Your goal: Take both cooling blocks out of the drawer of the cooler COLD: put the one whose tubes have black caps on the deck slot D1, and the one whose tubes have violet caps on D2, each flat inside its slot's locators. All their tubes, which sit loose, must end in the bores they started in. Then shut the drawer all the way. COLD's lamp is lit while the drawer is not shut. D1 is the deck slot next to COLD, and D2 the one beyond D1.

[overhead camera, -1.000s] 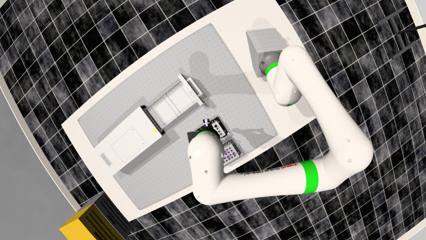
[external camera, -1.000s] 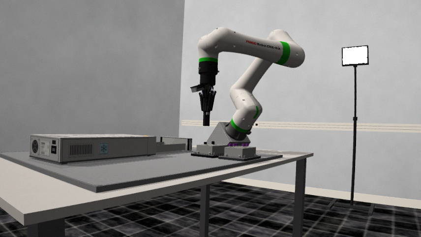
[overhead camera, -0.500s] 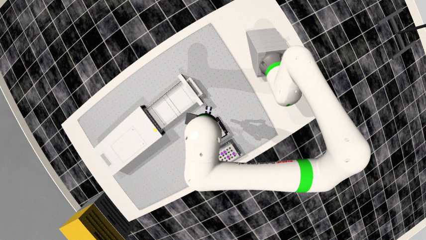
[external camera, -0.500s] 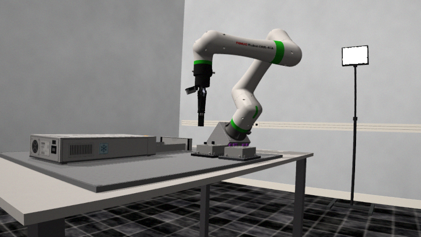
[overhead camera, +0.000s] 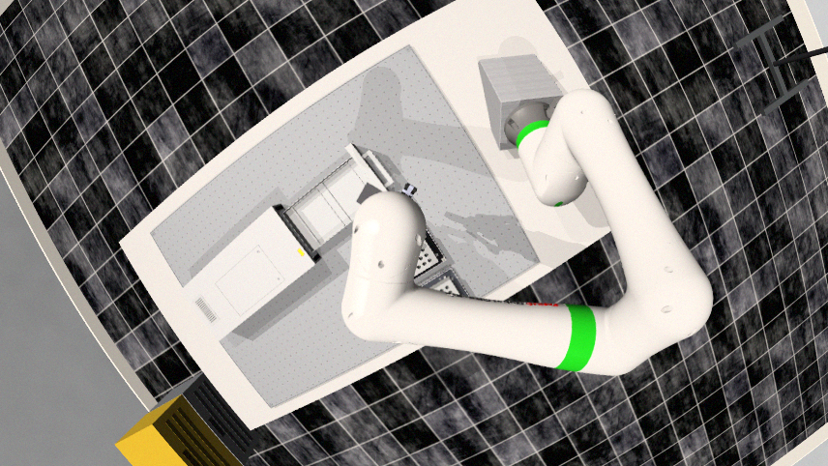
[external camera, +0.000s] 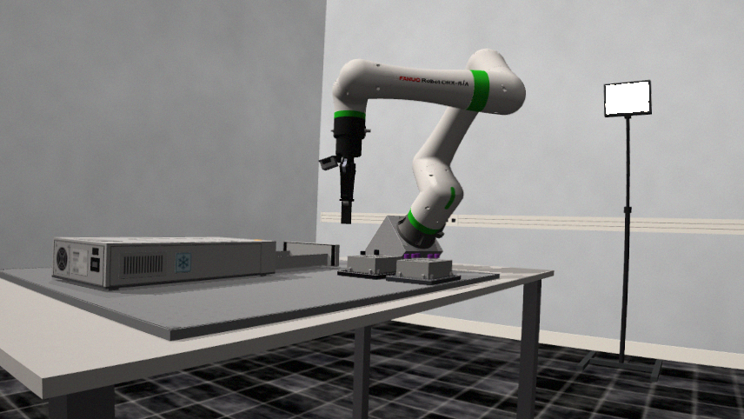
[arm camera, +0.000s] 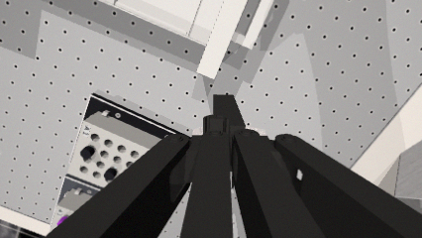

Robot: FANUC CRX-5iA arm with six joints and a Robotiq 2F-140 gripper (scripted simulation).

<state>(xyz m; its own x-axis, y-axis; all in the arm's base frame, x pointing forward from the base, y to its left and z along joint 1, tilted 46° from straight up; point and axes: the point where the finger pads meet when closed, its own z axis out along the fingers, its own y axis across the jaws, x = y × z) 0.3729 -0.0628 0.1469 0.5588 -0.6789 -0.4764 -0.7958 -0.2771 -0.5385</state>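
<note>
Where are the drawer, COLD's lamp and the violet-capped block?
Drawer (overhead camera: pixel 328 203) (arm camera: pixel 165 11): top and wrist views, its floor.
Lamp (overhead camera: pixel 300 252): top view, its lit yellow face.
Violet-capped block (external camera: pixel 424 268): exterior view, its side wall.

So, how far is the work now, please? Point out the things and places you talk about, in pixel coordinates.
Done, it seems: the black-capped block (external camera: pixel 370 264) (arm camera: pixel 106 158) and violet-capped block (external camera: pixel 424 268) stand on their deck slots. In hand: nothing; the claw (external camera: pixel 346 222) is shut, high above the table. Left: the drawer (overhead camera: pixel 327 202) (external camera: pixel 307 257) is out and the lamp (overhead camera: pixel 300 252) glows yellow, so it needs shutting.
</note>
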